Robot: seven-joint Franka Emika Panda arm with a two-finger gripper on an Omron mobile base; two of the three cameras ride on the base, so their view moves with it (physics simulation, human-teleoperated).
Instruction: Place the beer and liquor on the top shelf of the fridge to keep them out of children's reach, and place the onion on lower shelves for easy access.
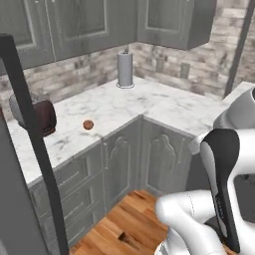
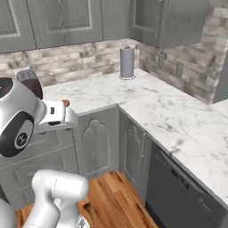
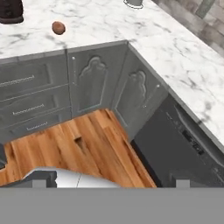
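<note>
The onion (image 1: 88, 124) sat by itself on the marble counter (image 1: 164, 107), near the front edge and just beside a dark toaster-like appliance (image 1: 44, 118); in the hand view it showed as a small brown ball (image 3: 58, 28) well apart from the gripper (image 3: 110, 183), whose two finger tips stood wide apart at the bottom of that view with nothing between them. The robot held no object. Judging by that, the onion step was not yet done: it had to be picked off the counter and carried to the lower shelves of the fridge. A dark door edge with a long bar handle (image 1: 30, 139) crossed the left of the left base view and was probably part of the fridge, though its interior could not be seen, so whether the beer and liquor already stood on the top shelf could not be told. The counter carried a grey paper-towel roll (image 1: 125, 69) upright in the corner. The grey drawers (image 3: 30, 98) and cupboard doors (image 3: 111, 87) below were all closed, their contents hidden, and a dark dishwasher front (image 3: 183, 148) was shut too.
</note>
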